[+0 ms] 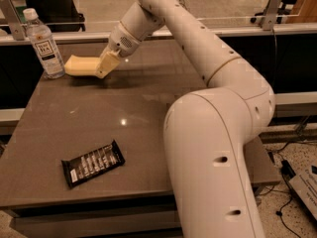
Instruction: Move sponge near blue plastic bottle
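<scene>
The pale yellow sponge (79, 66) is held in my gripper (103, 66), a little above the table (148, 108) at its far left. My gripper is shut on the sponge's right end. The blue plastic bottle (43, 44), clear with a white cap and white label, stands upright at the table's far left corner. The sponge's left end is just to the right of the bottle, close to it but apart.
A black snack-bar wrapper (92, 163) lies flat near the table's front left. My arm (208, 108) crosses the table's right half from the front. A rail with glass panels (213, 29) runs behind the table.
</scene>
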### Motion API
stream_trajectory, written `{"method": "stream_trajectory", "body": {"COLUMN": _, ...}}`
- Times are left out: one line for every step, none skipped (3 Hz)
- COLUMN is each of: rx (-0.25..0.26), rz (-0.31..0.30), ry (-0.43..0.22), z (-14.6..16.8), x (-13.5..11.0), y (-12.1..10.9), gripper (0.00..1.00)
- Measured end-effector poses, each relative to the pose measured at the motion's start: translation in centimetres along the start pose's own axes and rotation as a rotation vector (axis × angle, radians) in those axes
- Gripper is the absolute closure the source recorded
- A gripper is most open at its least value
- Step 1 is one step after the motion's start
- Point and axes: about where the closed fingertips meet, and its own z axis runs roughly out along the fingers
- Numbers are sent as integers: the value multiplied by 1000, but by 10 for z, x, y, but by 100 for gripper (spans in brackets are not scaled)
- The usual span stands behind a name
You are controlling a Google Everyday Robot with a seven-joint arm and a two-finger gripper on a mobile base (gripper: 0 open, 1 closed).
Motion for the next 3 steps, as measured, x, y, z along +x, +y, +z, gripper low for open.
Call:
{"method": "stream_trajectory", "body": {"rx": 8, "rz": -22, "ry": 38, "z": 8, "x": -1, "y": -13, "gripper": 100}}
{"method": "stream_trajectory", "body": {"rx": 6, "rz": -42, "ry": 62, "z": 17, "x": -3, "y": -20, "gripper": 100}}
{"method": "stream_trajectory", "body": {"rx": 2, "rz": -56, "ry": 77, "z": 20, "x": -5, "y": -24, "gripper": 100}}
